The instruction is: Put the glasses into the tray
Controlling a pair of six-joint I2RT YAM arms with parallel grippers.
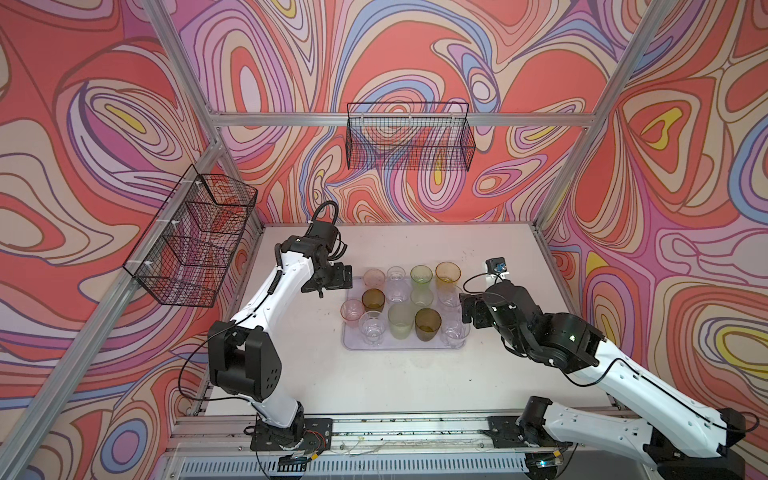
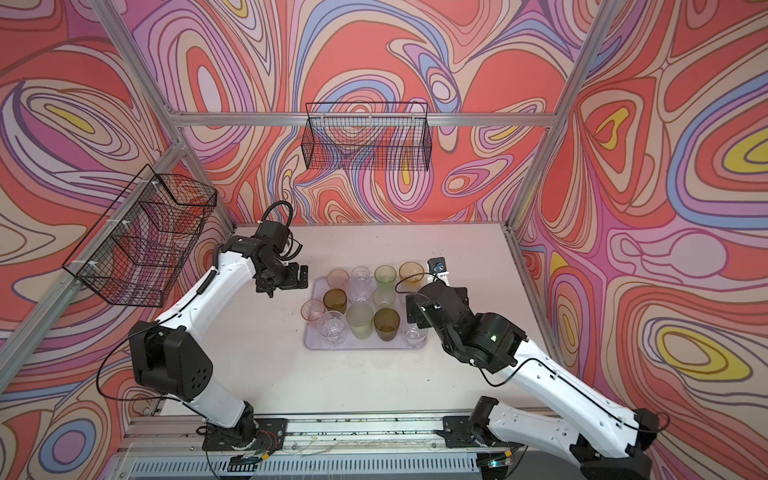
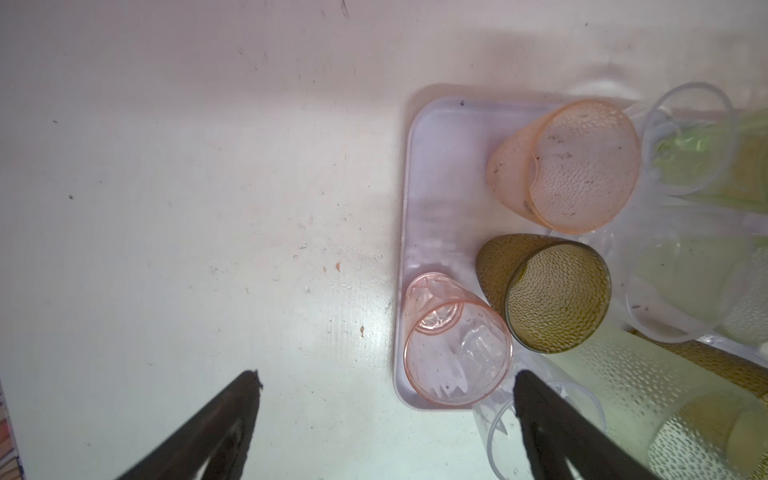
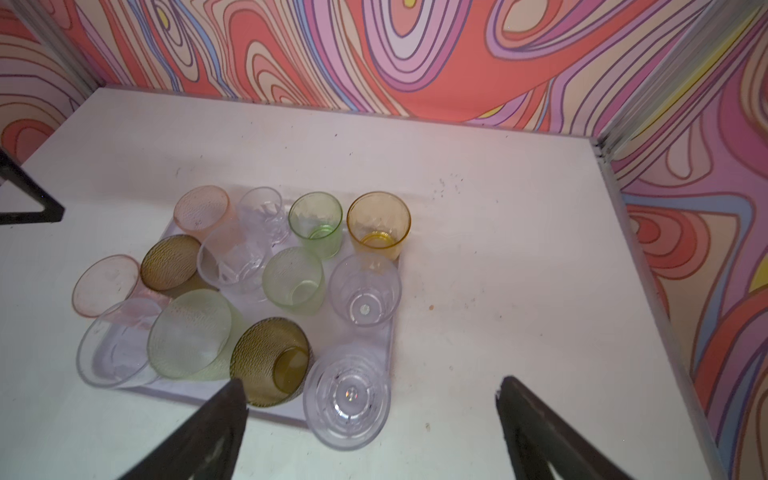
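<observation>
Tabletop of scuffed white board [image 1: 395,382] carries a flat, pale lavender tray with rounded corners and a low rim [image 1: 350,343]. Thirteen small translucent glasses [image 1: 401,324] in clear, pink, green, amber and olive-brown stand crowded upright on it.

Two white-and-black arms flank the tray in both top views. The left gripper [image 3: 386,376] hangs over bare table just beside the tray's left edge, its dark fingers [image 3: 232,419] spread wide and holding nothing. In its wrist view a pale pink faceted glass [image 3: 457,353] stands in the tray corner, close ahead of one fingertip and clear of both.

The right gripper [image 4: 370,381] hovers at the tray's right edge, its jaws likewise fully parted and empty. In its wrist view a clear ribbed glass [image 4: 347,399] at the near tray corner shows in the gap between the fingers [image 4: 208,432], touching neither. A dark olive-brown dimpled glass [image 4: 270,365] sits just beyond one fingertip.
</observation>
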